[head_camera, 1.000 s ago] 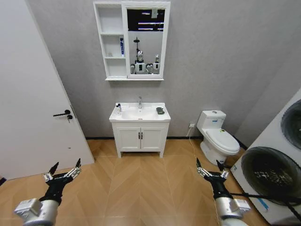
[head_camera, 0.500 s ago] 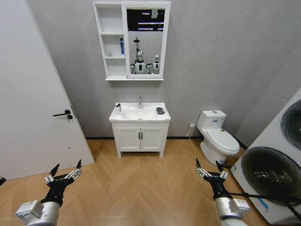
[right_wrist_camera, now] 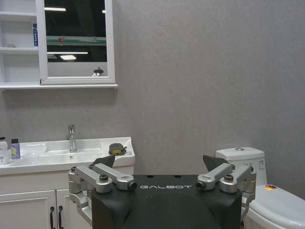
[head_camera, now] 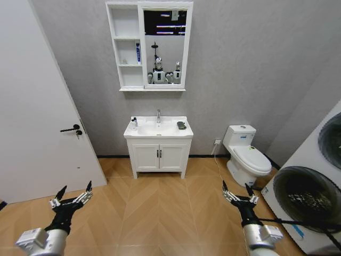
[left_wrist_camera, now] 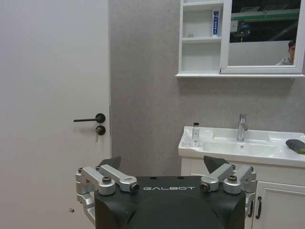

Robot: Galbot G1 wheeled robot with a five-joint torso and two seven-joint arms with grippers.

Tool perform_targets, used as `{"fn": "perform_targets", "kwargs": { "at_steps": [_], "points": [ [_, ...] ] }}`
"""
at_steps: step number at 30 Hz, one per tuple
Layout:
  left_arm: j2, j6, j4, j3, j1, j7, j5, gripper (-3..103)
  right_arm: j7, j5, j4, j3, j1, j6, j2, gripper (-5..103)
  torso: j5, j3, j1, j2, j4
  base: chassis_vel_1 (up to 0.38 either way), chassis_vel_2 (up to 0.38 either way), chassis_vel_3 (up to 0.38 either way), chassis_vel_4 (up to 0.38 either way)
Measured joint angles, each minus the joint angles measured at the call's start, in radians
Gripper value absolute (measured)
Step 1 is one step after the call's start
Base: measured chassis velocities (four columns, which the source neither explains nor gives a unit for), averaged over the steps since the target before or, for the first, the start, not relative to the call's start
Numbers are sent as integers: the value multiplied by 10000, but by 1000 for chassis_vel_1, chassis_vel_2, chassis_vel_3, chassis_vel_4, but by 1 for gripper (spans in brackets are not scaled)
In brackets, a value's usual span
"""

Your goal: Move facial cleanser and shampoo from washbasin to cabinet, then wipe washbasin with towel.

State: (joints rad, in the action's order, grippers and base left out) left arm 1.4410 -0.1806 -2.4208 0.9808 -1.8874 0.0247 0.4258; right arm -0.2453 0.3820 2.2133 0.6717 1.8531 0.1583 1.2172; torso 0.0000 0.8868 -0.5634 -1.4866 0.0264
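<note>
Left gripper (head_camera: 71,195) hangs low over the wooden floor, fingers spread apart. Far ahead, the white ceramic washbasin (head_camera: 158,128) carries two small bottles (head_camera: 134,122) at its left and the dark folded towel (head_camera: 181,125) at its right, below the white wall-hung cabinet (head_camera: 124,48). Right gripper (head_camera: 236,191) hangs low, fingers also apart.

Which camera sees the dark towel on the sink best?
The right wrist view: the towel sits whole on the washbasin's corner. The left wrist view cuts it off at the picture's edge; the head view shows it tiny and far away.
</note>
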Motion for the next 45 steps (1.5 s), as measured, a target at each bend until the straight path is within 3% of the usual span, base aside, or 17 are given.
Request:
{"fn": "perform_targets", "kwargs": {
  "at_steps": [14, 25, 29, 32, 35, 37, 39, 42, 45],
  "points": [
    [-79, -6, 99, -58, 13, -37, -58, 98, -28, 27, -1, -60, 6, -5, -42, 100, 3, 2, -3, 1, -3, -104, 117, 128, -122],
    [-89, -58, 179, -74, 38, -52, -109, 97, -31, -44, -19, -135, -6, -37, 5, 100, -6, 0, 1, 0, -2, -276, 275, 277, -283],
    [-109, -60, 187, -76, 41, -86, -116, 97, -34, -59, -22, -145, -15, -38, 51, 100, 8, 3, -7, 4, 0, -334, 342, 337, -344],
    [-128, -60, 211, -75, 42, -91, -126, 98, -73, -70, -16, -153, -4, -37, 106, 100, -7, -1, 0, 0, 3, -373, 350, 362, -343],
    [-134, -62, 219, -74, 43, -109, -133, 98, -107, -70, -9, -153, -2, -38, 125, 100, 8, 4, -9, 5, 0, -325, 349, 344, -349],
    [-138, -62, 226, -73, 46, -127, -140, 98, -109, -78, 5, -145, 6, -36, 119, 100, -12, -1, 0, -1, 3, -333, 339, 341, -328],
    [-137, -62, 227, -74, 46, -131, -145, 98, -95, -81, 5, -146, 1, -35, 113, 100, 4, 2, -4, 2, -3, -329, 326, 314, -321],
    [-138, -62, 235, -76, 46, -144, -163, 98, 80, -123, 20, -189, -6, 42, 100, 100, -9, -1, -1, 0, 1, -334, 321, 332, -317],
    [-139, -63, 241, -76, 45, -157, -166, 98, 113, -153, 11, -205, -35, 86, 100, 100, 3, 4, -11, 4, -4, -284, 266, 223, -272]
  ]
}}
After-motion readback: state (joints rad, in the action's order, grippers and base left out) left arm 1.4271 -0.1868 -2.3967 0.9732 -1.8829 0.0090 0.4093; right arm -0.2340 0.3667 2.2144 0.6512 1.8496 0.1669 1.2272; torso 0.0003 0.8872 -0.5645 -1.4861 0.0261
